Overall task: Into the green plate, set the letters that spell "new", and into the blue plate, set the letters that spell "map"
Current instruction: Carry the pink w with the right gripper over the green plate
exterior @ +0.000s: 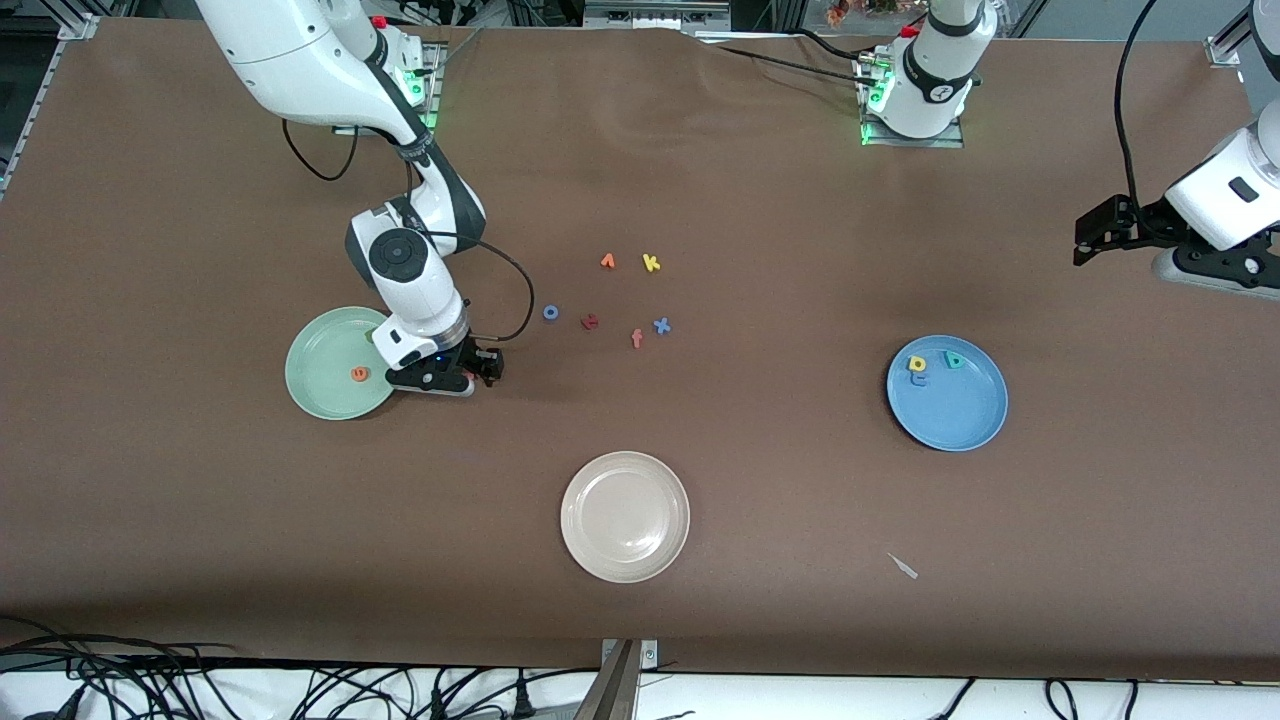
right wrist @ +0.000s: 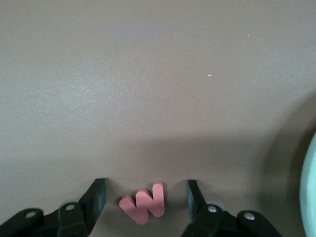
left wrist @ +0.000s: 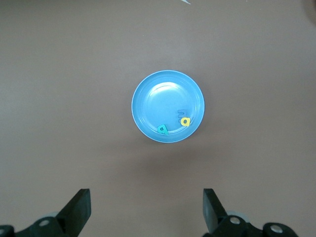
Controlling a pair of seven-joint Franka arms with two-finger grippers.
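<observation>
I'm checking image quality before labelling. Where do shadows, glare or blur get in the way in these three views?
Front view: even light, soft shadows beside the plates, tiny letters hard to read. Left wrist view: sharp, faint sheen on the blue plate, the fingers dark. Right wrist view: the pink w sharp between the fingers, a broad shadow around it, the green plate cut off at the edge.

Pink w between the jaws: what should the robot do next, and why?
Probably close the right gripper's jaws on the w: it seems to lie on the bare table between them, untouched, beside the green plate rather than in it.
</observation>
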